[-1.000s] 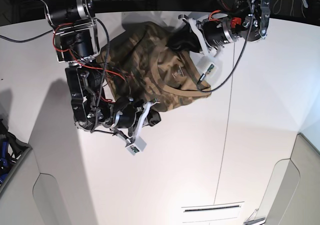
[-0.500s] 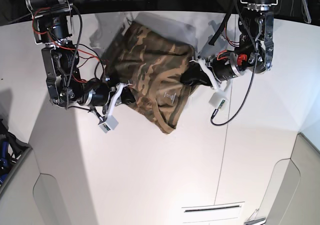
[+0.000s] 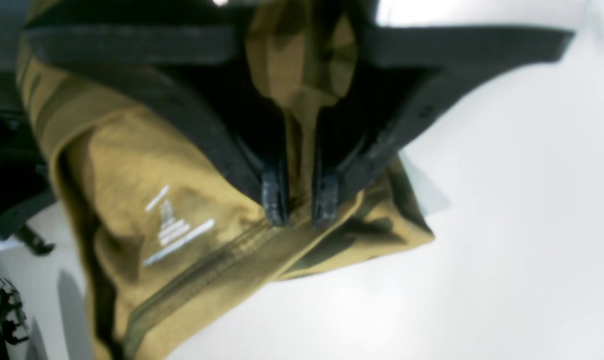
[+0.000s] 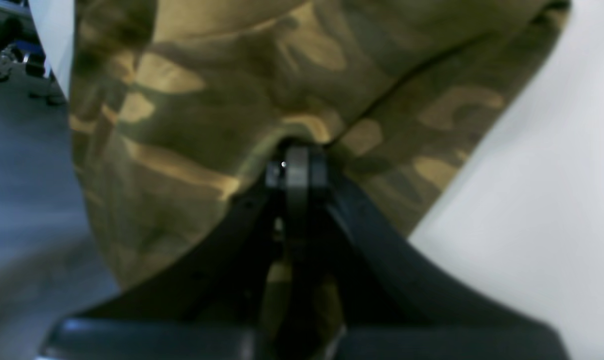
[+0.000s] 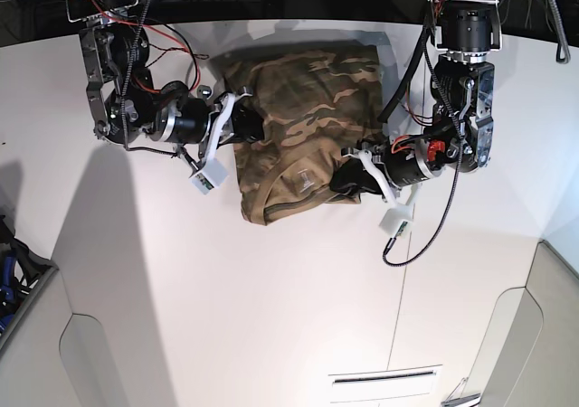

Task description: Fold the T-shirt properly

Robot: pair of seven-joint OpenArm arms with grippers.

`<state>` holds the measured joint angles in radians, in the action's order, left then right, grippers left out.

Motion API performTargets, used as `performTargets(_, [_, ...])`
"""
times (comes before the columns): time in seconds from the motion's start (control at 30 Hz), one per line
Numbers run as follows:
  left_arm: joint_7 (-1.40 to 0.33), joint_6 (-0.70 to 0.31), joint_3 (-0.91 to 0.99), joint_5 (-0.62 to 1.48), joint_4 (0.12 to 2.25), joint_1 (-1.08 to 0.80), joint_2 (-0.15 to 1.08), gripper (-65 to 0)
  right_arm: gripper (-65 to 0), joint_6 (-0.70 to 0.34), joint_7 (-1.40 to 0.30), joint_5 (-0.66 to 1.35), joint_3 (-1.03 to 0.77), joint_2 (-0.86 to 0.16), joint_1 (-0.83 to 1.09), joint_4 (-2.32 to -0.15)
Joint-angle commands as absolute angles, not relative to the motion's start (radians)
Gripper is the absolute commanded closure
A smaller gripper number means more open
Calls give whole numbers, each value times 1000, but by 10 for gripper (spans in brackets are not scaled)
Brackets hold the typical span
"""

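The camouflage T-shirt [image 5: 303, 108] lies bunched on the white table [image 5: 271, 298], with its tan collar and neck label [image 5: 298, 183] toward the front. My left gripper [image 5: 348, 179] is shut on the shirt's front left edge; the left wrist view shows its fingertips [image 3: 274, 197] pinching a fold of cloth [image 3: 302, 100] beside the printed label [image 3: 174, 232]. My right gripper [image 5: 246, 127] is shut on the shirt's right edge; in the right wrist view its closed tips [image 4: 297, 167] bite into camouflage cloth [image 4: 262, 90].
White camera boxes hang under both wrists, one on the left [image 5: 206, 179] and one on the right [image 5: 395, 222]. Red and black cables [image 5: 154, 54] run along the arms. A table seam [image 5: 403, 289] runs toward the front. A grey bin edge [image 5: 23, 289] stands at the left.
Both grippers have carried the shirt: the left gripper moved toward the front, the right gripper moved back and right. The shirt now lies flatter, collar toward the front.
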<state>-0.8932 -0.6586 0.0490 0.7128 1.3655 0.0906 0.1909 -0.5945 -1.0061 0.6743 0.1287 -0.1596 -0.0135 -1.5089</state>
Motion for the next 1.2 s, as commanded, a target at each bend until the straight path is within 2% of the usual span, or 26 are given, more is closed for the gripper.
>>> performTargets(0.0, [-879,-662,44,728,1378,117,195,-90,0,-598,-992,686,125,-154,-26,-1531])
performTargets(0.2, [-881,-666,46,747,1435,129,232,-90,0,-599,-996,673,50,-152,-21,-1542])
performTargets(0.43, [-894,-654,48,801,1606,34,373,-90,0,-608,-1081,673,-97,-156,13,-1638])
performTargets(0.57, [-898,-612,73,811,1712,-60,440,-90,0,-607,-1105,715,-115,-223,61,-1699])
performTargets(0.83, [-999,-619,194,807,1903,-367,492,-90,0,-610,-1119,802,-115,-390,273,-1784])
performTargets(1.03, [-998,-620,296,786,2061,-652,496,-90,0,-610,-1124,876,-115,-496,439,-1828])
performTargets(1.17, [-960,-620,307,714,2078,-857,484,-90,0,-608,-1169,904,-113,-538,529,-1827])
